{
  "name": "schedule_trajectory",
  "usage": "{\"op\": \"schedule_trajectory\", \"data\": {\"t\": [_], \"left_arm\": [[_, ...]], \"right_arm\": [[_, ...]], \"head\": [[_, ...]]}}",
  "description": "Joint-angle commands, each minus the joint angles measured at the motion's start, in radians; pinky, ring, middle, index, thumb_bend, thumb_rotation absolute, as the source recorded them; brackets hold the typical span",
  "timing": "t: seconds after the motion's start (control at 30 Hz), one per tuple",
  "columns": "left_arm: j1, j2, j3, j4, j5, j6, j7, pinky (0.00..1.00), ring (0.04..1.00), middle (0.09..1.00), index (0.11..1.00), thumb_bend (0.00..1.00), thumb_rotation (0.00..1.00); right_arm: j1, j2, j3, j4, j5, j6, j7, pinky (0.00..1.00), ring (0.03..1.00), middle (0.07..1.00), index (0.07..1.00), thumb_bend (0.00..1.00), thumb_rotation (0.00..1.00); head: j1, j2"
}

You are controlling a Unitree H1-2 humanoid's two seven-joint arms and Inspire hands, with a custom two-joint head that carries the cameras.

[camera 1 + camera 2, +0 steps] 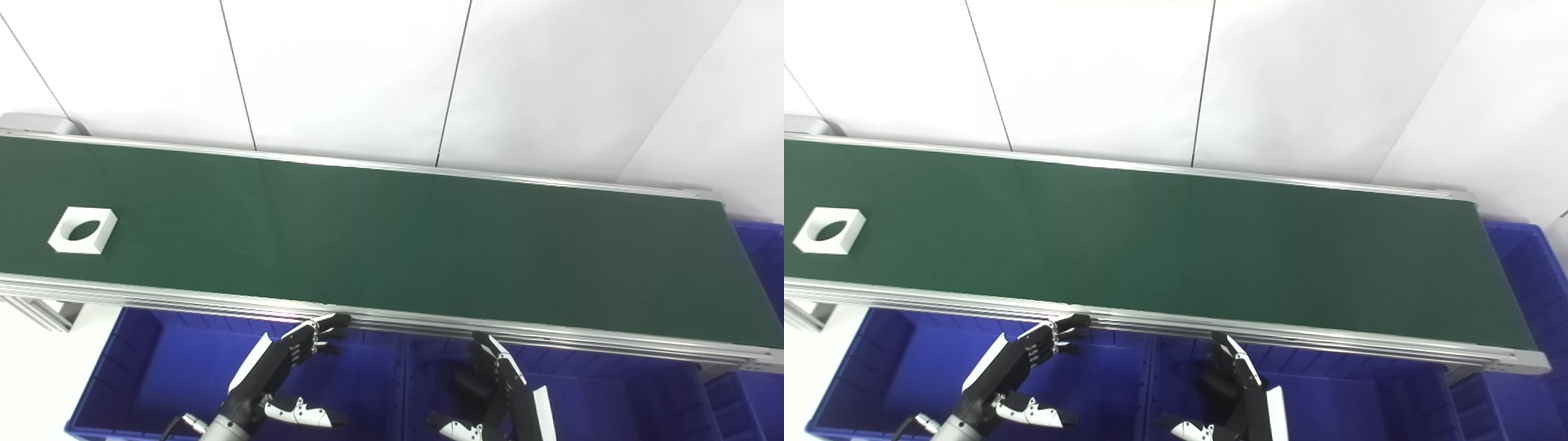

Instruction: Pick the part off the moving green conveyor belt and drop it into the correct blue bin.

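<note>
White square block part with a round hole [82, 229] lies flat at the far left end of the green conveyor belt [392, 245], well apart from both hands. Left hand [278, 373], fingers spread and empty, is nearer; right hand [496, 392] likewise empty, over the blue plastic bins [141, 361].

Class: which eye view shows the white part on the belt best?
The left eye view: the white part sits clear of the frame's edge. The right eye view shows the same part whole, but hard against its left edge.
</note>
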Motion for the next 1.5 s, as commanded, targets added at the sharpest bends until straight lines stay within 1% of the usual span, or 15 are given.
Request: {"op": "schedule_trajectory", "data": {"t": [0.0, 0.17, 0.47, 0.67, 0.8, 0.83, 0.87, 0.9, 0.93, 0.97, 1.0, 1.07, 1.13, 1.33, 1.47], "left_arm": [[-0.017, 0.007, 0.006, -0.021, -0.012, -0.042, 0.0, 0.72, 0.809, 0.85, 0.814, 0.86, 0.16], [-0.017, 0.009, 0.005, -0.026, -0.01, -0.042, 0.001, 0.73, 0.81, 0.852, 0.817, 0.86, 0.16], [-0.014, 0.007, 0.02, -0.04, -0.036, -0.042, -0.013, 0.76, 0.839, 0.868, 0.827, 0.84, 0.16], [-0.018, -0.001, 0.04, -0.039, -0.052, -0.042, -0.036, 0.79, 0.849, 0.872, 0.833, 0.82, 0.15], [-0.017, -0.009, 0.057, -0.039, -0.067, -0.042, -0.047, 0.79, 0.848, 0.871, 0.827, 0.83, 0.15], [-0.015, -0.012, 0.061, -0.042, -0.071, -0.042, -0.048, 0.79, 0.849, 0.874, 0.825, 0.83, 0.15], [-0.014, -0.015, 0.064, -0.044, -0.073, -0.042, -0.049, 0.79, 0.852, 0.878, 0.825, 0.83, 0.16], [-0.013, -0.015, 0.069, -0.056, -0.082, -0.042, -0.055, 0.79, 0.853, 0.879, 0.825, 0.83, 0.16], [-0.012, -0.015, 0.072, -0.064, -0.087, -0.042, -0.061, 0.8, 0.864, 0.885, 0.829, 0.82, 0.17], [-0.012, -0.02, 0.077, -0.067, -0.095, -0.042, -0.067, 0.79, 0.862, 0.881, 0.828, 0.83, 0.17], [-0.011, -0.026, 0.082, -0.068, -0.099, -0.042, -0.072, 0.79, 0.861, 0.878, 0.827, 0.83, 0.17], [-0.007, -0.04, 0.086, -0.059, -0.089, -0.042, -0.07, 0.77, 0.842, 0.865, 0.822, 0.84, 0.18], [-0.002, -0.051, 0.084, -0.055, -0.067, -0.042, -0.061, 0.76, 0.83, 0.854, 0.819, 0.85, 0.17], [0.001, -0.067, 0.067, -0.042, -0.004, -0.042, -0.008, 0.7, 0.782, 0.825, 0.784, 0.91, 0.19], [-0.004, -0.065, 0.052, -0.034, 0.008, -0.042, 0.016, 0.68, 0.769, 0.817, 0.777, 0.93, 0.17]], "right_arm": [[0.0, 0.005, 0.001, -0.023, -0.007, -0.06, -0.013, 0.75, 0.767, 0.791, 0.843, 0.81, 0.27], [0.006, 0.015, -0.006, -0.035, -0.02, -0.058, -0.017, 0.74, 0.761, 0.79, 0.842, 0.8, 0.27], [0.007, 0.053, -0.03, -0.051, -0.038, -0.051, -0.022, 0.76, 0.772, 0.802, 0.846, 0.8, 0.29], [0.0, 0.068, -0.04, -0.057, -0.043, -0.043, -0.016, 0.76, 0.783, 0.804, 0.849, 0.81, 0.3], [-0.005, 0.072, -0.046, -0.059, -0.049, -0.036, -0.012, 0.75, 0.78, 0.808, 0.849, 0.82, 0.32], [-0.006, 0.071, -0.047, -0.058, -0.048, -0.036, -0.011, 0.75, 0.78, 0.81, 0.849, 0.82, 0.32], [-0.006, 0.071, -0.049, -0.057, -0.047, -0.037, -0.01, 0.75, 0.779, 0.811, 0.849, 0.82, 0.32], [-0.009, 0.065, -0.05, -0.051, -0.044, -0.045, -0.011, 0.75, 0.778, 0.811, 0.849, 0.82, 0.32], [-0.01, 0.06, -0.05, -0.047, -0.041, -0.051, -0.012, 0.75, 0.778, 0.812, 0.849, 0.81, 0.31], [-0.009, 0.05, -0.051, -0.045, -0.026, -0.055, -0.004, 0.75, 0.788, 0.817, 0.852, 0.8, 0.3], [-0.007, 0.043, -0.051, -0.044, -0.015, -0.057, 0.002, 0.75, 0.792, 0.818, 0.854, 0.8, 0.3], [0.0, 0.026, -0.052, -0.05, 0.017, -0.059, 0.013, 0.71, 0.802, 0.822, 0.855, 0.79, 0.29], [0.001, 0.009, -0.049, -0.05, 0.033, -0.06, 0.008, 0.7, 0.807, 0.827, 0.857, 0.78, 0.3], [0.004, -0.024, -0.046, -0.036, 0.072, -0.061, -0.001, 0.81, 0.818, 0.828, 0.862, 0.76, 0.25], [-0.003, -0.043, -0.036, -0.026, 0.094, -0.061, -0.005, 0.81, 0.831, 0.841, 0.875, 0.73, 0.2]], "head": [[0.001, -0.001], [-0.019, 0.018], [-0.106, 0.077], [-0.1, 0.104], [-0.094, 0.107], [-0.049, 0.102], [-0.049, 0.102], [0.022, 0.089], [0.036, 0.085], [0.122, 0.062], [0.135, 0.058], [0.249, 0.013], [0.291, -0.009], [0.361, -0.056], [0.384, -0.068]]}}
